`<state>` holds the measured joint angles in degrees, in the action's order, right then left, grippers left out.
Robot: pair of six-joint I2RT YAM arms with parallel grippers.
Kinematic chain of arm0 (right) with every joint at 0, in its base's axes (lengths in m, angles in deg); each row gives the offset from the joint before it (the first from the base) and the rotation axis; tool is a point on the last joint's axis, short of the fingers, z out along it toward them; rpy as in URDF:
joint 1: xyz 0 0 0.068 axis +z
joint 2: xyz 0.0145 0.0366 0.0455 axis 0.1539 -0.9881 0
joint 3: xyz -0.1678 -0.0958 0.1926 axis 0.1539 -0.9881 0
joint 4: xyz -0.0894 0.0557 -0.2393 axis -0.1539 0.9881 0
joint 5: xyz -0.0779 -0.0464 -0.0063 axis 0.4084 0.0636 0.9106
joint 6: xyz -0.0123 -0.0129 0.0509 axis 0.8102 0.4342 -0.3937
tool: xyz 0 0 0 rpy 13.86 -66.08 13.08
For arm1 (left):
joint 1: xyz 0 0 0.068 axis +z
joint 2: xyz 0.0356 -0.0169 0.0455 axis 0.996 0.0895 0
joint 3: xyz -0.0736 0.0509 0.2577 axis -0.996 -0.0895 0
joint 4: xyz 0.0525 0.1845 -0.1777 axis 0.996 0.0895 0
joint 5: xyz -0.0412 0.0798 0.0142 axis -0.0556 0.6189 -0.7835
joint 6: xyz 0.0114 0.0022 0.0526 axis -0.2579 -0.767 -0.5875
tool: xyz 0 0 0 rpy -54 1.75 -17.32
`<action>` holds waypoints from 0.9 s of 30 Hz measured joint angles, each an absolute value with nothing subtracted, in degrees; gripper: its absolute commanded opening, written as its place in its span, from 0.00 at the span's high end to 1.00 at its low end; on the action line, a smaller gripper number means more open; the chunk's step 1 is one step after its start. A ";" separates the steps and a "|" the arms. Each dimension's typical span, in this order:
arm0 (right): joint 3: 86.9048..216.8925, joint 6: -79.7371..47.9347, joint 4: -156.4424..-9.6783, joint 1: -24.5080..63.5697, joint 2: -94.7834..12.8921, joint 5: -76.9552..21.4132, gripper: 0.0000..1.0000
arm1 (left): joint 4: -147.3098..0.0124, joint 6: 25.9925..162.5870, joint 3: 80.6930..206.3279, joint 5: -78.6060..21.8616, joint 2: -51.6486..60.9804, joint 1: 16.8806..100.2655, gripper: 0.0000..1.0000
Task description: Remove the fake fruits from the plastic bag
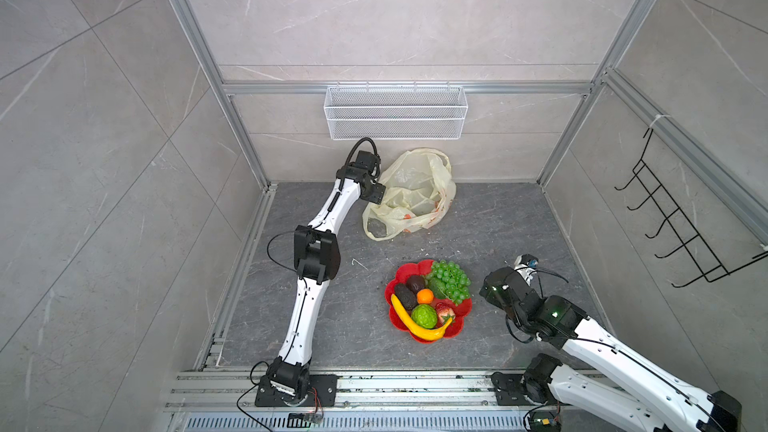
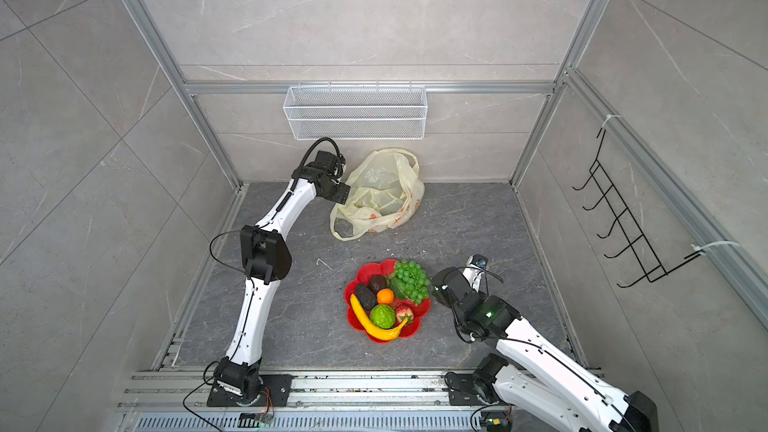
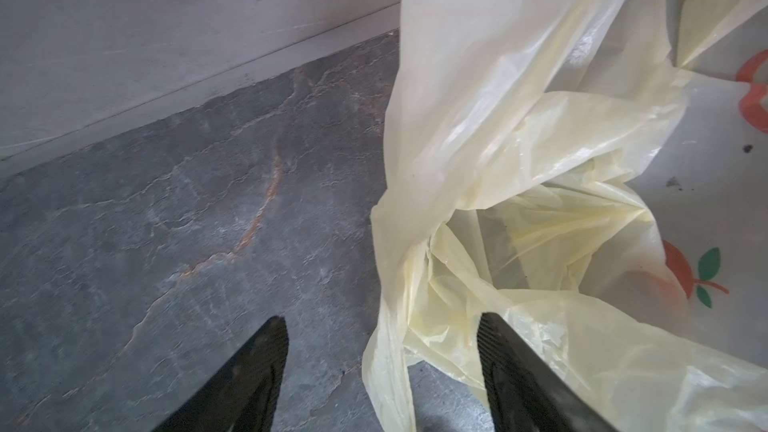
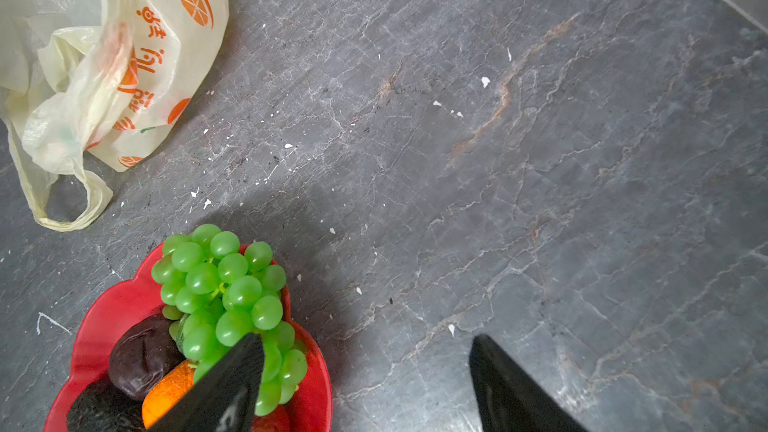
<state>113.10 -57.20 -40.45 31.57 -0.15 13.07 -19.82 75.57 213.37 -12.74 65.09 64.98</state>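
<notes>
Looking down, we find our left gripper (image 3: 382, 322) spread wide, loose film of the plastic bag (image 1: 409, 193) between its fingers, below the wire basket (image 1: 395, 112). Our right gripper (image 4: 368, 338), also spread, hangs beside the red plate (image 1: 463, 317), where the fake fruits (image 1: 424, 316) lie heaped, well apart from the bag.

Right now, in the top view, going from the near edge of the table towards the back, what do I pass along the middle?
Red plate holding the fake fruits → plastic bag → white wire basket, hanging farthest back.
</notes>
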 measured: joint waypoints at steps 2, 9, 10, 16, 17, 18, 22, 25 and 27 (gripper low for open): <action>112.64 -57.88 -40.52 31.57 0.14 12.56 0.18 | -19.34 77.87 209.74 -11.21 61.87 64.85 0.20; 109.54 -60.66 -42.64 31.57 3.11 9.18 0.15 | -28.11 87.66 177.81 -9.79 34.77 63.91 0.13; 108.82 -60.88 -43.08 31.57 3.68 8.59 0.14 | -30.71 89.21 172.22 -9.85 30.07 63.85 0.12; 102.68 -62.52 -47.05 31.57 8.79 2.07 0.10 | -46.64 97.32 141.29 -10.12 7.99 63.37 0.12; 101.69 -62.82 -48.06 31.57 9.51 0.74 0.09 | -48.78 98.35 137.22 -9.99 6.31 63.37 0.12; 100.91 -63.15 -48.87 31.57 10.08 -0.35 0.01 | -50.62 99.03 133.94 -9.88 5.35 63.37 0.11; 98.83 -64.07 -52.58 32.82 10.93 -5.47 0.00 | -56.26 100.73 120.90 -9.26 2.84 62.56 0.10; 97.45 -65.49 -55.75 35.79 11.02 -7.17 0.00 | -59.12 100.67 113.99 -8.32 1.28 60.46 0.09; 95.92 -66.89 -57.72 38.09 10.96 -7.52 0.00 | -60.89 100.62 111.48 -8.37 0.63 59.34 0.08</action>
